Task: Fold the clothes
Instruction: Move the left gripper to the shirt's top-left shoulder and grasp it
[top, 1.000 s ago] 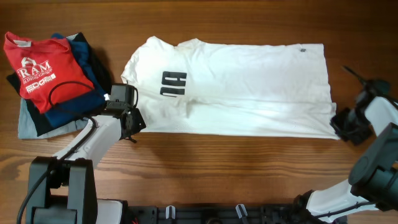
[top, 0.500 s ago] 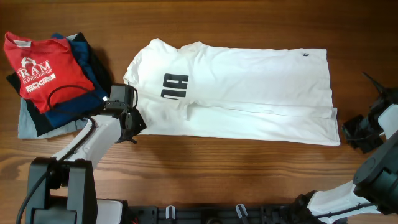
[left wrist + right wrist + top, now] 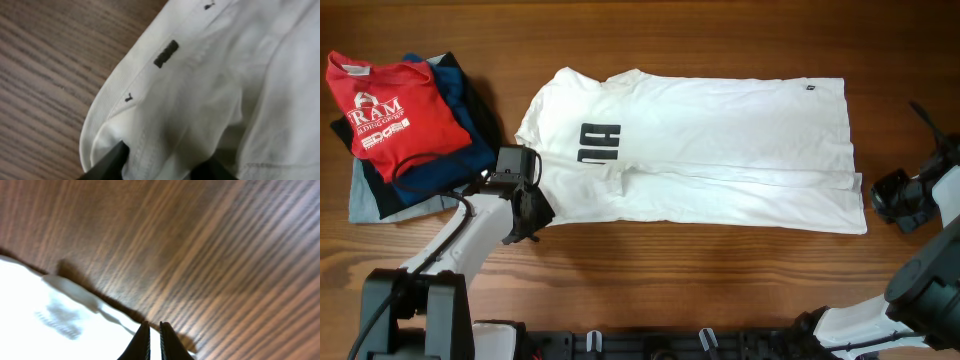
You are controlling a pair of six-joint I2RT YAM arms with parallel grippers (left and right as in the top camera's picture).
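From above, shows a white shirt (image 3: 720,150) spread across the middle of the table (image 3: 720,280). Looks folded in once along its long side, since the black print seems cut off. Shows a pile of clothes (image 3: 405,130) at the far left, red one on top, looking neat and done. Finds the left gripper (image 3: 525,208) at the shirt's lower left corner, touching the cloth. Finds the right gripper (image 3: 900,198) just past the lower right corner, near the shirt but apart from it.

From the left wrist, shows white cloth bunched up between the two dark fingers (image 3: 107,162). Looks to be opening at the hem of the shirt, with bare table off to the left.

From the right wrist, shows mostly bare table, with a corner of the shirt at the lower left. Shows the fingers squeezed almost together, with only a thin white line in the slit. Cannot tell if that line is cloth. Seems to hold nothing, going by the gap seen from above.

Seems only partway through. Counts the pile as done and this shirt as just begun. Leaves the big folds to do: bringing the two ends together, making it small, then putting it with the pile.
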